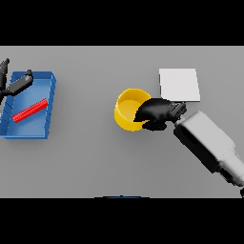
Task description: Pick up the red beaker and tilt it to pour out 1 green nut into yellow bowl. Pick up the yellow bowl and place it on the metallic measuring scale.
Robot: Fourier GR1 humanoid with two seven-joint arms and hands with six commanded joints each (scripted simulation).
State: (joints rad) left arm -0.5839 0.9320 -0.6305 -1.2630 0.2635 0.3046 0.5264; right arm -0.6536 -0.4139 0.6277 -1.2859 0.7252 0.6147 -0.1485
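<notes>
Bowl [127, 110] mid-table, left of scale [179, 84]. Our right hand [155, 113] curled over its right rim. We judge bowl light, rigid, smooth; rim grip suits. Left hand [14, 85] relaxed, over tray [50, 102].

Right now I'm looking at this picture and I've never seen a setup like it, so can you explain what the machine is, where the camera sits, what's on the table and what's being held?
This is a humanoid robot at a grey table. The one picture is taken from its head, looking down.

Its right hand, dark, on a white and grey arm, is curled round the rim of a yellow bowl. Behind that hand lies a pale square plate, the measuring scale.

On the left sits a blue tray with a red beaker lying on its side in it. The left hand shows over the tray's far corner, holding nothing.

I cannot tell whether a nut is in the bowl.
</notes>
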